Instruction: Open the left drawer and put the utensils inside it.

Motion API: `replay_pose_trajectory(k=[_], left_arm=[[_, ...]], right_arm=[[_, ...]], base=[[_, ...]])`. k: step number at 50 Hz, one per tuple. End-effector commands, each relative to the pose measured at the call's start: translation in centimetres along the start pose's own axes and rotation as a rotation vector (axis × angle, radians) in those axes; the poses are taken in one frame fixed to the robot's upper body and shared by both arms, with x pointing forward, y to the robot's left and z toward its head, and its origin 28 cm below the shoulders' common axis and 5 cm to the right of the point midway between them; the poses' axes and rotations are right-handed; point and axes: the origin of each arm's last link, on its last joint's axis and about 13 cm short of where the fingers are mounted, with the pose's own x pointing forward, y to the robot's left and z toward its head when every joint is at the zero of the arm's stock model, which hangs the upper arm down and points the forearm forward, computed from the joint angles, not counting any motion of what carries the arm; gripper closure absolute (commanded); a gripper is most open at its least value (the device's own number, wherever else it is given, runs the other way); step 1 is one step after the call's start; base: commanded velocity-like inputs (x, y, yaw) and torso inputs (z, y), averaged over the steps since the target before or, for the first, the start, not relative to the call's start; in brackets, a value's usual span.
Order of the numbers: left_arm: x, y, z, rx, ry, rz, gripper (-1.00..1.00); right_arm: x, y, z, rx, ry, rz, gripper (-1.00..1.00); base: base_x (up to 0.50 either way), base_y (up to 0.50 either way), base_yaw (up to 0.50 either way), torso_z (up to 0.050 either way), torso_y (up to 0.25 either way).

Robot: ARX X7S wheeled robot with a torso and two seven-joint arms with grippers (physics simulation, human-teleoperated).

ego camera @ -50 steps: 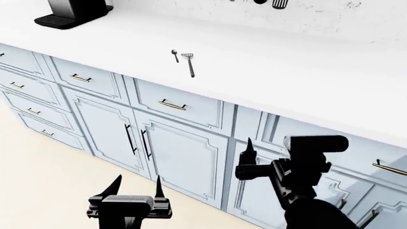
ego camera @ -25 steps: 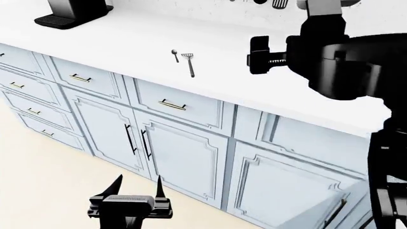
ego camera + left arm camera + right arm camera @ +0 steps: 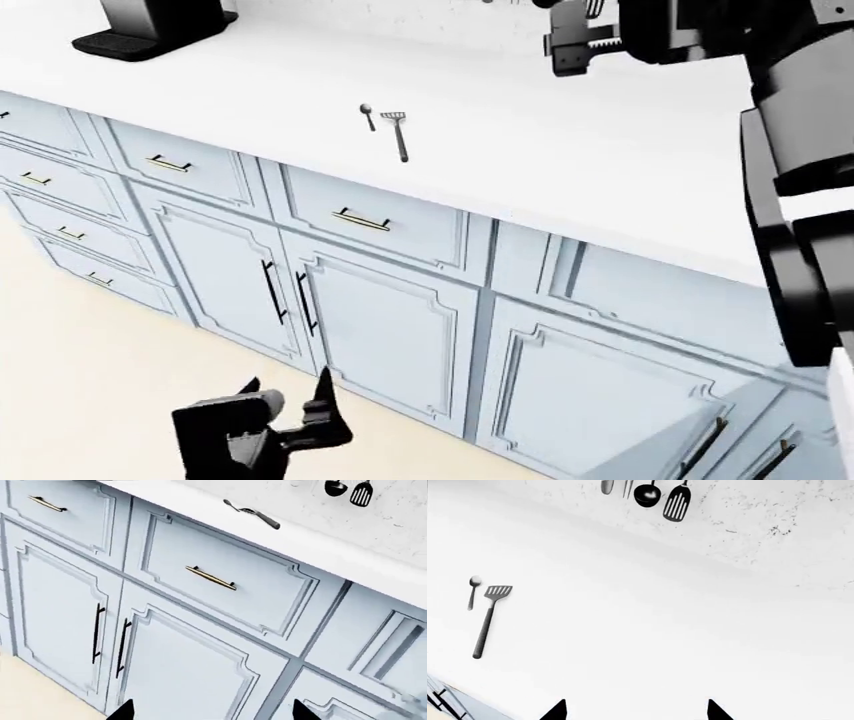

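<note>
- Two utensils lie side by side on the smooth white counter (image 3: pixel 561 150): a short dark grey spoon (image 3: pixel 368 115) on the left, and just right of it a longer slotted spatula (image 3: pixel 398 134) with a thin straight handle.
- Left drawer (image 3: pixel 176 160) is shut: pale blue-grey, recessed panel, slim brass bar handle. It sits left of the wider drawer (image 3: pixel 367 218).
- Left gripper (image 3: pixel 283 410) hangs low, near the cabinet doors, pointed black fingers spread, holding nothing.
- Right gripper (image 3: pixel 635 711) is high over the counter, tips wide apart, empty.
- The wrist views show the black utensil set (image 3: pixel 654 495) hanging on the speckled wall; the head view alone catches the dark appliance (image 3: pixel 154 25) far left.
</note>
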Motion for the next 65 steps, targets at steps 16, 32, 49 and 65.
replay_pose_trajectory(k=[16,32,49,65], left_arm=[[-0.6,2.7,3.9,-1.157,0.217,-0.433,-1.00],[0.1,3.6,1.4,-1.094,0.194,-0.417,-1.00],[0.0,3.7,1.0,-1.116,0.210,-0.404,-1.00],[0.0,4.0,1.0,-1.121,0.206,-0.402,-1.00]], right_arm=[[-0.1,-0.4,0.6,-0.046,-0.011,0.015,-1.00],[0.1,-0.2,0.5,-0.059,-0.013,0.035,-1.00],[0.3,0.1,0.2,-0.104,-0.001,0.059,-1.00],[0.4,0.3,0.2,-0.119,-0.001,0.062,-1.00]], base=[[0.00,0.00,0.00,0.000,0.000],[0.00,0.00,0.00,0.000,0.000],[0.08,0.04,0.00,0.000,0.000],[0.44,0.25,0.00,0.000,0.000]])
